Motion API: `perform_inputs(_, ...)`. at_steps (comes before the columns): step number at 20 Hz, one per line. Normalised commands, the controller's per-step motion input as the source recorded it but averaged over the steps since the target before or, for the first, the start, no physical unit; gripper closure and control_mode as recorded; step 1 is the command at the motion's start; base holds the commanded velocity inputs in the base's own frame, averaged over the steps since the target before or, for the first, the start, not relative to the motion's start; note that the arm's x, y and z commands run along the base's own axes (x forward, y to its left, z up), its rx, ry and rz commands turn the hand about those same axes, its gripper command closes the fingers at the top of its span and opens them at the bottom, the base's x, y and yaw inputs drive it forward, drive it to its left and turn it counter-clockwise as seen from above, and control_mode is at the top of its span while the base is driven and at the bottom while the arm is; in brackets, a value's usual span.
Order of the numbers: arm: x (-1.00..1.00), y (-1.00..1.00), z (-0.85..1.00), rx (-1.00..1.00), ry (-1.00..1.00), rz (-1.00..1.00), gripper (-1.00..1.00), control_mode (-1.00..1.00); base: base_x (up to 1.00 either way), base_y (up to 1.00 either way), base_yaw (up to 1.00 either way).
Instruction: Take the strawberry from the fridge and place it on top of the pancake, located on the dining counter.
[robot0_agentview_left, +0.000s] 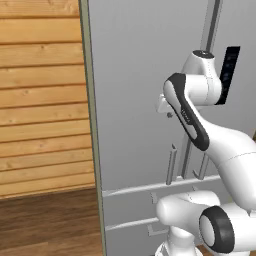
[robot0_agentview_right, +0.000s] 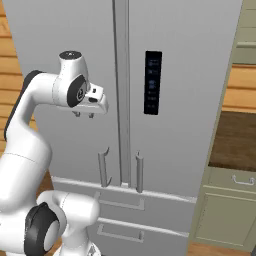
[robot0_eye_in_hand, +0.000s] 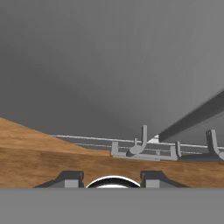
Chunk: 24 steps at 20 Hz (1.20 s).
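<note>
The tall light grey fridge (robot0_agentview_right: 175, 60) stands right in front of me with both doors shut, so the strawberry is hidden inside. My gripper (robot0_agentview_right: 84, 115) hangs in front of the left door, above its handle (robot0_agentview_right: 103, 167), and points down. In the hand view the two fingertips (robot0_eye_in_hand: 72, 178) stand apart with nothing between them, so my gripper (robot0_eye_in_hand: 112, 177) is open and empty. From the left base view the gripper (robot0_agentview_left: 169, 113) sits close to the door seam. The pancake and the dining counter are out of view.
A dark control panel (robot0_agentview_right: 153, 82) sits on the right door, above its handle (robot0_agentview_right: 139, 172). Two drawers with bar handles (robot0_agentview_right: 120, 202) lie below the doors. A wood-plank wall (robot0_agentview_left: 45, 100) stands left of the fridge; pale green cabinets (robot0_agentview_right: 227, 210) with a brown top stand at the right.
</note>
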Motion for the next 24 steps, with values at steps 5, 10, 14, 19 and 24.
perform_inputs(5, 0.0, 0.0, 0.0, 0.0, 0.0, 0.0, -1.0, 1.0, 0.0, 0.0, 0.0)
perform_inputs(10, 0.0, 0.0, 0.0, 0.0, 0.0, 0.0, -1.0, 1.0, -0.41, 0.0, 0.0)
perform_inputs(14, 0.0, 0.0, 0.0, 0.0, 0.0, 0.0, -1.0, 1.0, -0.55, -0.01, 0.0)
perform_inputs(19, 0.0, 0.0, 0.0, 0.0, 0.0, 0.0, -1.0, 1.0, -0.35, -0.26, 0.0)
perform_inputs(24, 0.0, 0.0, 0.0, 0.0, 0.0, 0.0, -1.0, 1.0, -0.2, -0.63, 0.04)
